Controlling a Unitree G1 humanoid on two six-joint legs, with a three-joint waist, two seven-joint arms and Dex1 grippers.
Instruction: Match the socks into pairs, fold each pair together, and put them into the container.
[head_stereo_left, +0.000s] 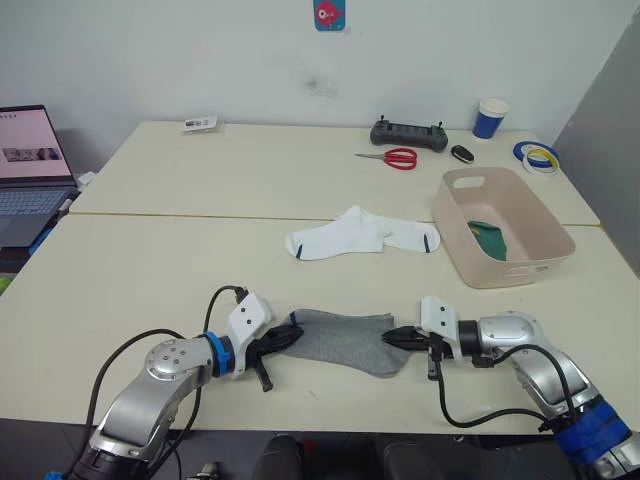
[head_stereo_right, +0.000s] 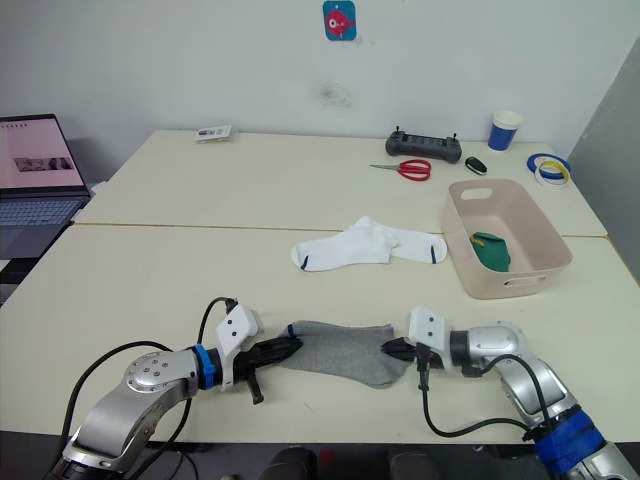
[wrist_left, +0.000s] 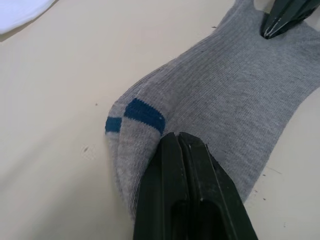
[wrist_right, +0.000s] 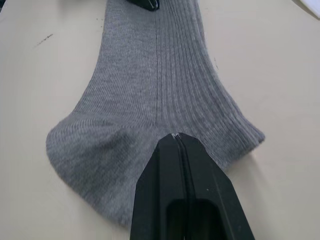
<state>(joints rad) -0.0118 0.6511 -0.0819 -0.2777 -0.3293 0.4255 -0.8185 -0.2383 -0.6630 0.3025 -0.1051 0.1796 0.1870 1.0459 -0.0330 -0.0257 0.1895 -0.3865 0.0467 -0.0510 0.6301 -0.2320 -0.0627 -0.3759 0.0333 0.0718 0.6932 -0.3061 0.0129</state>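
Note:
Two grey socks (head_stereo_left: 345, 340) lie flat, one on the other, near the table's front edge; their two blue marks (wrist_left: 142, 114) sit side by side at the left end. My left gripper (head_stereo_left: 290, 335) is shut on that left end. At the opposite end my right gripper (head_stereo_left: 392, 338) is shut on the grey fabric (wrist_right: 150, 85). Two white socks (head_stereo_left: 360, 235) with dark tips lie overlapped in the middle of the table. To the right stands the pink-beige container (head_stereo_left: 555, 235), with a green sock (head_stereo_left: 490, 238) inside.
At the back of the table lie red scissors (head_stereo_left: 398, 157), a black controller (head_stereo_left: 408, 133), a blue-and-white cup (head_stereo_left: 490, 118) and tape rolls (head_stereo_left: 537, 155). A laptop (head_stereo_left: 30, 165) stands open at the far left.

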